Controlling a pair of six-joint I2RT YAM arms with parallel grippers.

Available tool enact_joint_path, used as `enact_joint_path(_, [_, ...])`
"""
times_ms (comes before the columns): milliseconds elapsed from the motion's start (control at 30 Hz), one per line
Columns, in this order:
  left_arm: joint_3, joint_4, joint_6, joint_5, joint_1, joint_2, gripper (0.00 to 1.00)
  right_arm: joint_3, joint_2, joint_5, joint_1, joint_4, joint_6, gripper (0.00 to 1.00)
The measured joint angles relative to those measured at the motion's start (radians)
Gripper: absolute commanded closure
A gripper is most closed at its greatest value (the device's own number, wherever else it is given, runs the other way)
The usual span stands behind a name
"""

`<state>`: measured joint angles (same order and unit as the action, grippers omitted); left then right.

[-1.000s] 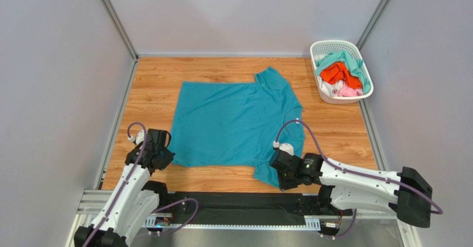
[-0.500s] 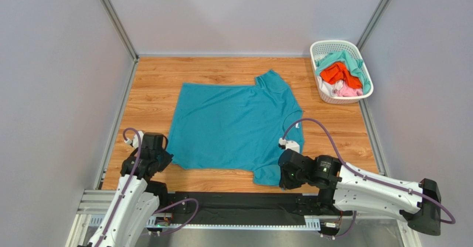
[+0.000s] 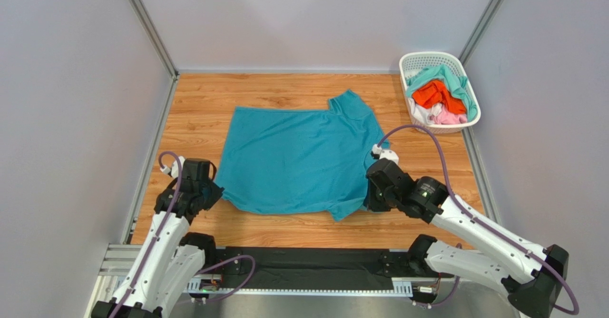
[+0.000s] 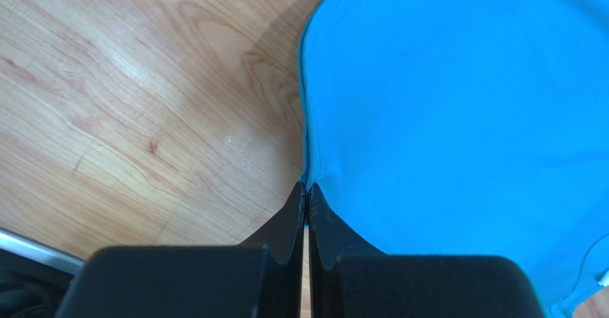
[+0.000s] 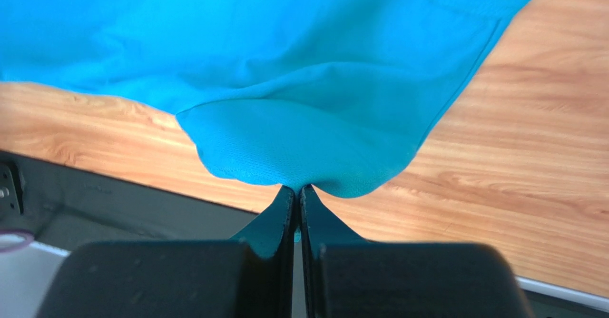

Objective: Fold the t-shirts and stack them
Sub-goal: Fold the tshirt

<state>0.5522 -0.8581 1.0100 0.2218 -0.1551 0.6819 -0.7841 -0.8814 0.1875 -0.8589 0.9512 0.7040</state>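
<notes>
now the left gripper [image 4: 306, 189] and right gripper [image 5: 296, 189], each clamped tight on a near corner of the soft teal-blue fabric t-shirt [image 3: 296, 157] on the wooden table [image 3: 207, 96], are carrying that edge farther inward than before, starting a fold.

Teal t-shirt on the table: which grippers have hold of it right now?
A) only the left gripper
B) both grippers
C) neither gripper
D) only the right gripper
B: the wrist views show the left gripper shut on the edge of the teal t-shirt and the right gripper shut on a bunched fold of it.
</notes>
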Motion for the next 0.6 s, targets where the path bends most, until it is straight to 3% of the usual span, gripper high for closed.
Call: enact_joint_path(600, [0.117, 0.113, -0.005, 0.018, 0.0, 0.225, 1.0, -0.147, -0.149, -0.001, 0.249, -0.09, -0.19, 1.0])
